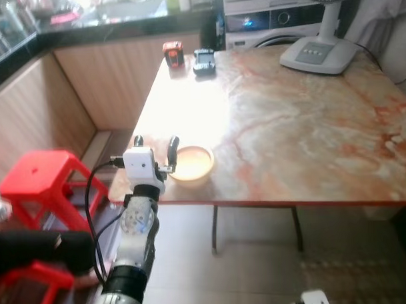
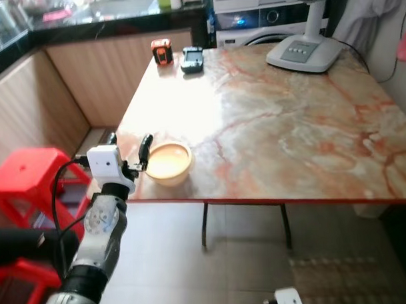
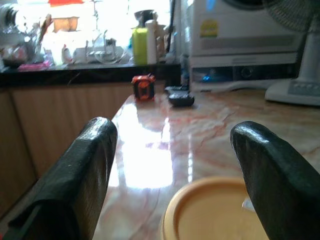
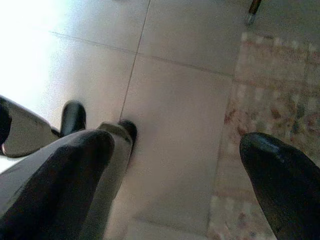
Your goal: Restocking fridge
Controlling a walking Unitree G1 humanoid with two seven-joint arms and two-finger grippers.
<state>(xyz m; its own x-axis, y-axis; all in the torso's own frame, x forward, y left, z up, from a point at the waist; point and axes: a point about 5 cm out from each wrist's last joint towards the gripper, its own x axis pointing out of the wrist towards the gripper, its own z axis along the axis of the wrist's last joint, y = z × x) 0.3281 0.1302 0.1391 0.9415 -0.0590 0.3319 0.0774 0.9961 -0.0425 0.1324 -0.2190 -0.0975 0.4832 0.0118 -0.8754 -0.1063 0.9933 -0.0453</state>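
A shallow yellow bowl (image 1: 191, 164) sits at the near left corner of the marble table (image 1: 302, 128), close to its front edge. My left gripper (image 1: 156, 145) is raised at that corner and open, its two black fingers pointing forward, about level. The finger nearer the bowl is just beside its rim. In the left wrist view the bowl (image 3: 215, 210) lies low between the spread fingers (image 3: 85, 170), and I cannot tell whether they touch. My right gripper (image 4: 177, 145) hangs low, open, pointing at the tiled floor.
A red plastic stool (image 1: 40, 178) stands to the left of my left arm. At the table's far end lie a red device (image 1: 173, 53) and a black one (image 1: 204, 60), and a white fan base (image 1: 318, 54) stands there. A rug (image 4: 280, 100) lies on the floor under the table.
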